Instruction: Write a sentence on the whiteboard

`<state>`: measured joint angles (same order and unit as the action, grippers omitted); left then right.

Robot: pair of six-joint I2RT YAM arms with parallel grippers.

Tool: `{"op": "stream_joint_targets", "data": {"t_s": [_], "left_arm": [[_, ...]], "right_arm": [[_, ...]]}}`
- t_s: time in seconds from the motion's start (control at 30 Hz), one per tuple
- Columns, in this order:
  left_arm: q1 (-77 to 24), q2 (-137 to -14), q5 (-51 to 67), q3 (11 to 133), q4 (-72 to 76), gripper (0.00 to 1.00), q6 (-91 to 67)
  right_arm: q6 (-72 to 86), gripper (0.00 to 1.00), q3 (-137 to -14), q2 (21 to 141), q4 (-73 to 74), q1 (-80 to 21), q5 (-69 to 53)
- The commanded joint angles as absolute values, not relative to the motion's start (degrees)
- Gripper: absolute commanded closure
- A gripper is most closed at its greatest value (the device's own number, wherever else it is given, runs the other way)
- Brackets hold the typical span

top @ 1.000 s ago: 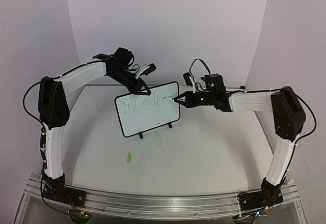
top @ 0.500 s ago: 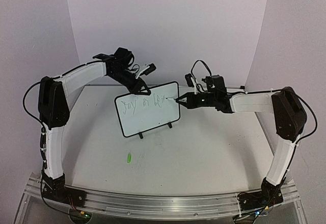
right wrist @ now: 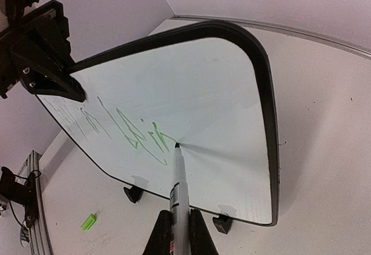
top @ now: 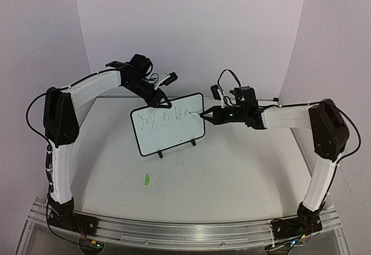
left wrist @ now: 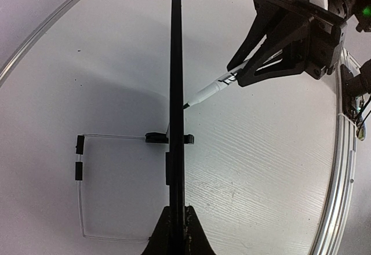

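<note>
Whiteboard (top: 174, 136) stood upright on its feet on the tabletop (top: 232, 168), between the two arms, long axis running left to right. Left gripper (top: 162, 101) had its jaws pinched tight on the board's top edge, steadying it. Right gripper (right wrist: 177, 232) had its jaws clamped on a green marker (right wrist: 178, 185). The marker's long axis pointed obliquely into the board's face, with the tip touching just right of the last stroke.

The sentence (right wrist: 139, 133) was one line of green scrawl across the upper face. Judged that the right arm was mid-line.

Room: a strip of bare white lay between the tip and the board's right frame, and the lower face was unwritten. A green cap (top: 146, 179) lay well in front of the board.
</note>
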<state>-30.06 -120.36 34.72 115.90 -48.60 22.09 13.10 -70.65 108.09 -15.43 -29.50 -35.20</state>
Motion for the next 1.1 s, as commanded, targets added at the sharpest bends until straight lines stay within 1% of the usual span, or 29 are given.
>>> {"op": "stream_joint_targets", "data": {"t_s": [0.0,0.5,0.87,1.07], "left_arm": [[-30.12,-120.60,32.58,117.76,-48.31,1.00,25.76],[-30.11,-120.42,32.45,117.81,-48.34,1.00,25.79],[-30.10,-120.28,32.33,117.54,-48.33,1.00,25.68],[-30.13,-119.89,32.33,117.22,-48.25,1.00,25.73]], "right_arm": [[13.27,1.00,-70.37,109.19,-17.05,-29.09,-34.97],[13.25,1.00,-69.99,109.25,-16.53,-29.05,-36.12],[13.99,1.00,-67.66,104.25,-17.70,-28.99,-37.27],[15.51,1.00,-67.67,104.30,-19.53,-27.84,-38.26]]}}
